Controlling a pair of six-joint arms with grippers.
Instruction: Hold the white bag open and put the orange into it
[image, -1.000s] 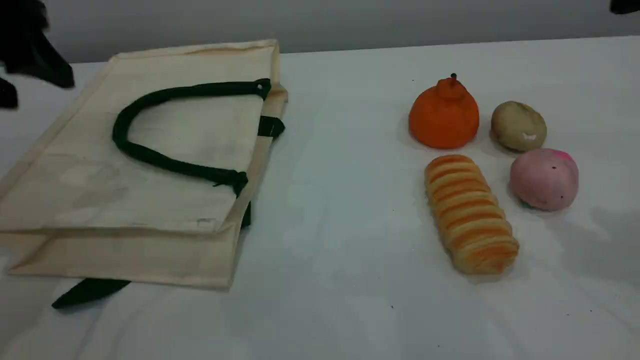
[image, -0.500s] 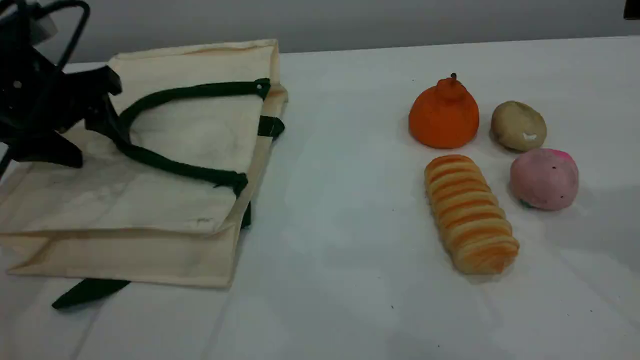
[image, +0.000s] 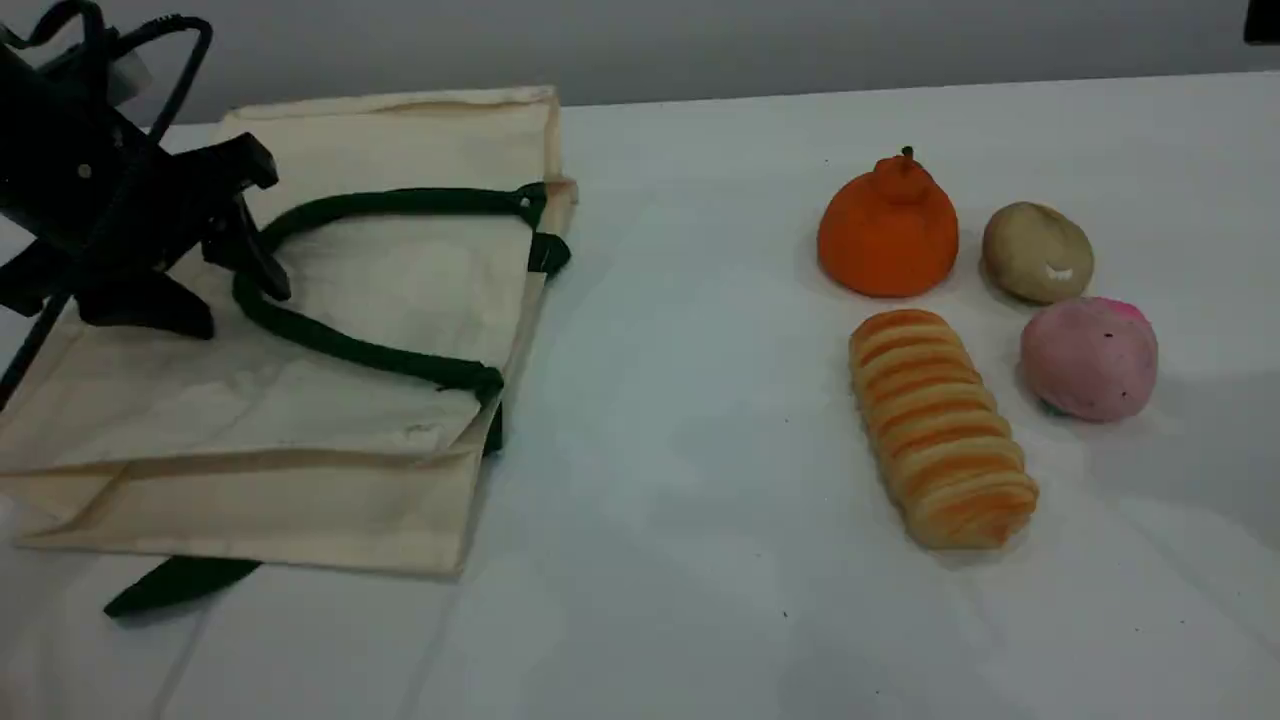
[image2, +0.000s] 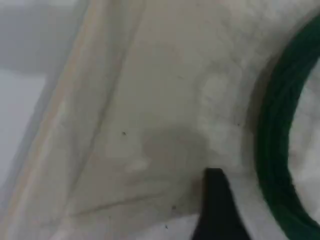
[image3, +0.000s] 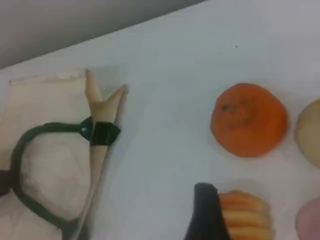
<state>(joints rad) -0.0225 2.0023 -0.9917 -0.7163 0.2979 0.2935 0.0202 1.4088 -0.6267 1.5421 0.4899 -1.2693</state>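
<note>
Scene view first: the big cream-white canvas tote bag (image: 330, 330) is lying flat on the left side of the white table (image: 700, 420). One of its dark green rope handles (image: 350, 350) loops across the top panel. The black left gripper (image: 250, 265) sits low over the bend of that loop with its fingers clearly apart. One finger overlaps the rope, but I can't tell whether the rope is actually between them. The matte orange round fruit with the knobbed top (image: 888, 235) is way over on the right, well apart from the bag. It's just beside a tan potato-looking lump (image: 1037, 252), with a pink round fruit (image: 1088, 358) and a ridged orange-striped bread loaf (image: 940, 430) close by.

Left wrist view: it's blurry. It shows canvas, the green rope on the right and one dark fingertip at the bottom.

Right wrist view: the right gripper (image3: 205, 215) hangs above the table between bag and orange. It's spread wide and carrying nothing.
</note>
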